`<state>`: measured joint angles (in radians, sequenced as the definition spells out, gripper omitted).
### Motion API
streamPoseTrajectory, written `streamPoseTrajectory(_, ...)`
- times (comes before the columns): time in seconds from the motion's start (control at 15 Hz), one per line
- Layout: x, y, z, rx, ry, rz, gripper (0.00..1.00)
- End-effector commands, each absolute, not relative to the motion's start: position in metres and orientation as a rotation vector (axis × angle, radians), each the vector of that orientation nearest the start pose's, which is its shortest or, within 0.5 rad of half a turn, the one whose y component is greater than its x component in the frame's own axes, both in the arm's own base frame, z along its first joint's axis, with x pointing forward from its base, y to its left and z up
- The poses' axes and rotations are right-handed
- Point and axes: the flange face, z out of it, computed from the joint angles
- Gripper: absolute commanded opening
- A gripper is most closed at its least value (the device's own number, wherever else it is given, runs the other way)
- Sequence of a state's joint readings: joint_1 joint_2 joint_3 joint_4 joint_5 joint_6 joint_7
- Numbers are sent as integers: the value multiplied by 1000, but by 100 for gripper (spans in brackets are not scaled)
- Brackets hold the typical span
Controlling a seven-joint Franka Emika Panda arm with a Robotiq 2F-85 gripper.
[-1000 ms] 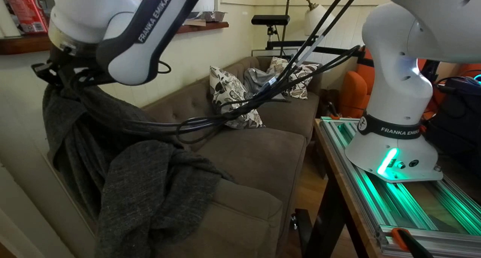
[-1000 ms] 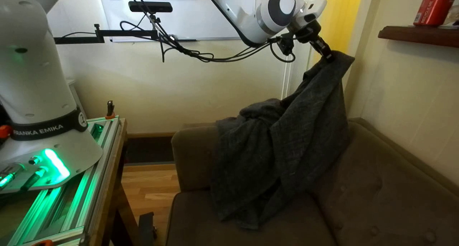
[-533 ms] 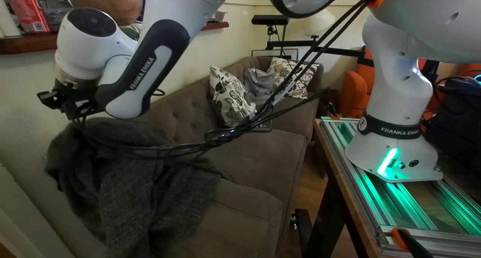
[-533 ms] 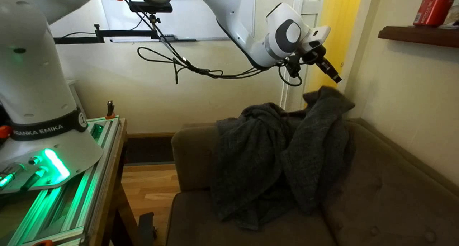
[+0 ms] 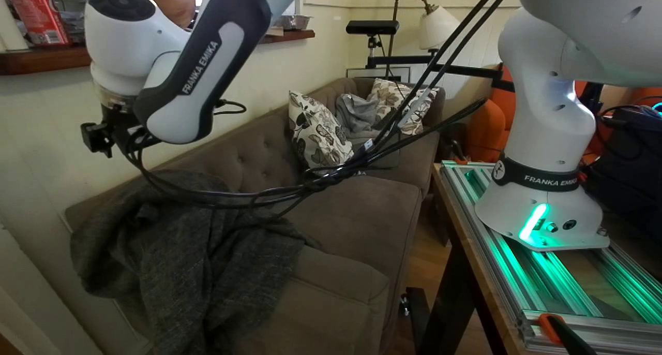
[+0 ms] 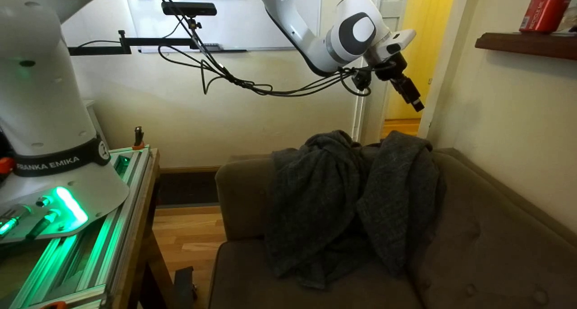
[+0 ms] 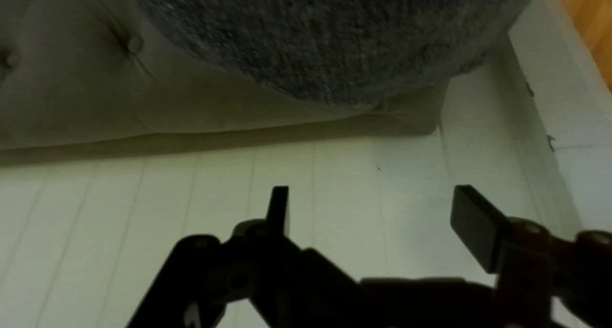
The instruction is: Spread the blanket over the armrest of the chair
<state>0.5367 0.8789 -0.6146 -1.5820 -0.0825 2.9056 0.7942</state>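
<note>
The gripper (image 7: 373, 218) hangs above the blanket (image 6: 315, 205) and apart from it, its fingers (image 7: 478, 230) spread wide; the blanket lies rumpled over the armrest (image 6: 244, 196) of the couch (image 5: 357, 220), folds reaching onto the seat (image 6: 248, 277) and the tufted backrest (image 6: 491, 214); patterned cushions (image 5: 316, 132) rest farther along.

The throw blanket (image 6: 311, 201) lies over the armrest (image 6: 243, 196) of the couch (image 5: 346, 210) and the adjoining end of the backrest (image 5: 248, 158), reaching onto the seat cushion (image 6: 252, 277). The jaws hang clear above it. Farther along I see a throw pillow (image 5: 315, 132) against the backrest. In front of the couch, the robot base (image 5: 543, 220) stands on the surface (image 5: 470, 241).
</note>
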Motion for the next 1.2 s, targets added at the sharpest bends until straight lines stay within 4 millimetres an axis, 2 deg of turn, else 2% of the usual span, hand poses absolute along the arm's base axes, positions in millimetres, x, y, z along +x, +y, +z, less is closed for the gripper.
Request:
streamPoseTrajectory(0.0,683,47,270,-3121,699,-813,100)
streamPoseTrajectory(0.27,632,50,283,-3131,594,-576,100)
streamPoseTrajectory(0.4,614,52,279,-3126,569,-429,100)
streamPoseTrajectory(0.53,600,52,265,-3123,565,-251,100)
streamPoseTrajectory(0.67,593,55,244,-3080,550,-110,100)
streamPoseTrajectory(0.93,594,61,205,-3025,602,-56,100)
streamPoseTrajectory(1.13,601,72,182,-2980,637,-87,77)
